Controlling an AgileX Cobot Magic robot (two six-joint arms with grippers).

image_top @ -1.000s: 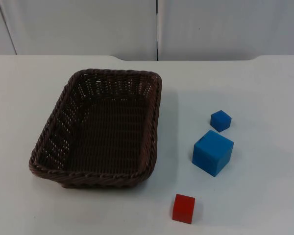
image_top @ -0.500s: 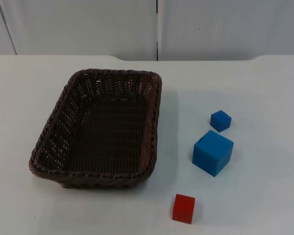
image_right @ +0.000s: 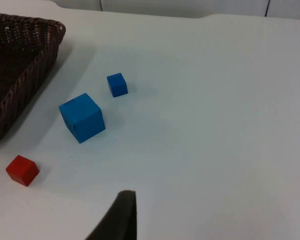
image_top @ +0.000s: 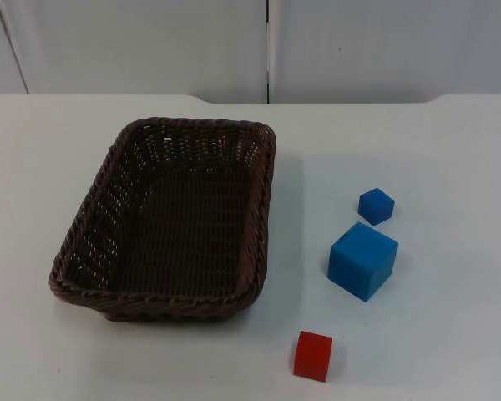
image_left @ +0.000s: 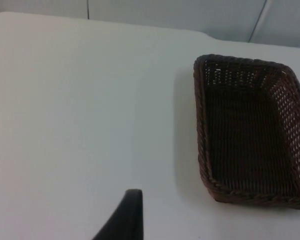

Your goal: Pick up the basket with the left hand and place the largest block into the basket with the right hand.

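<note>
With neither pincer's state discernible, the basket (image_top: pixel 171 221) sat untouched; the right pincer risked grabbing a smaller block instead of the big blue block (image_top: pixel 362 261).

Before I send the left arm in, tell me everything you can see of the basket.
The basket is dark brown woven wicker, rectangular with rounded corners, a thick braided rim and sloping open-weave walls. It sits upright and empty on the white table, left of the three blocks and touching none of them; the red block is the nearest. Nothing holds it.
</note>
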